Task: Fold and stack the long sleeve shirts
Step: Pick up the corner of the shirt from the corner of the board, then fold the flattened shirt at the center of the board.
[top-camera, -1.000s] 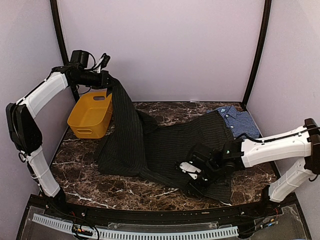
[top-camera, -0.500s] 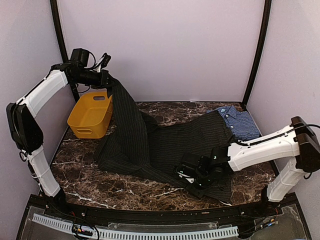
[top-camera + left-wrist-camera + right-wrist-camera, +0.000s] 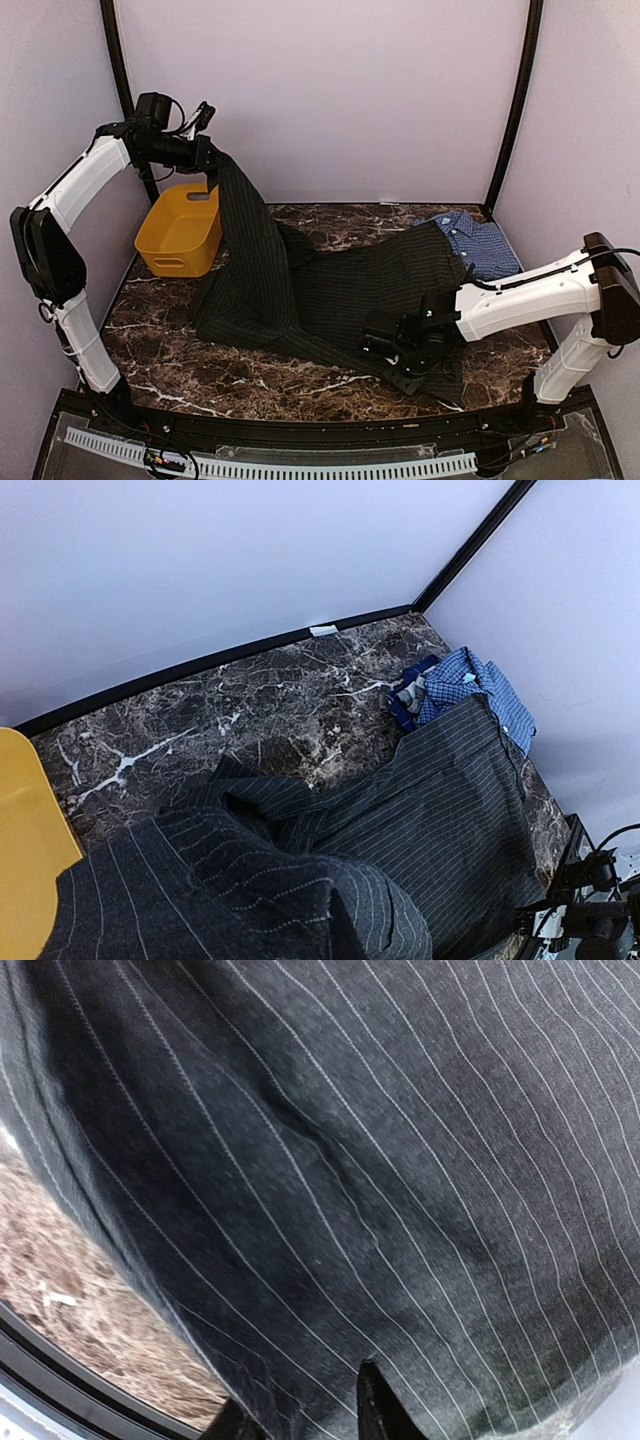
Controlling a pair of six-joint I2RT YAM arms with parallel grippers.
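- Long sleeve shirts, top view: the black pinstriped shirt (image 3: 340, 290) sprawls across the middle of the marble table (image 3: 160, 350). One part of it is drawn up to the far left. There the left gripper (image 3: 208, 160) pinches it with jaws pressed together, high above the yellow basket (image 3: 165, 240). Holding it up probably pulls the cloth out straight for folding. The blue checked shirt (image 3: 480, 245) lies crumpled at the far right, partly covered by the black one's edge and apparently waiting its turn.
- Top view again: the right gripper (image 3: 392, 355) sits low on the black shirt's near right hem. It is probably there to take or pin that edge against the left arm's pull. I cannot tell here whether its jaws are spread or gripping.
- Left wrist view: the camera looks down the hanging pinstriped cloth (image 3: 440, 810), which runs to the right as far as the blue checked shirt (image 3: 470, 685) in the far corner. A sliver of the yellow basket (image 3: 25, 840) shows at the left. This gripper's own fingers are hidden by the fabric.
- Right wrist view: pinstriped cloth (image 3: 350, 1160) fills the frame, and its hem leaves bare marble (image 3: 70, 1290) at the lower left. Two dark fingertips rise against the fabric at the bottom edge. Whether cloth is clamped cannot be told.
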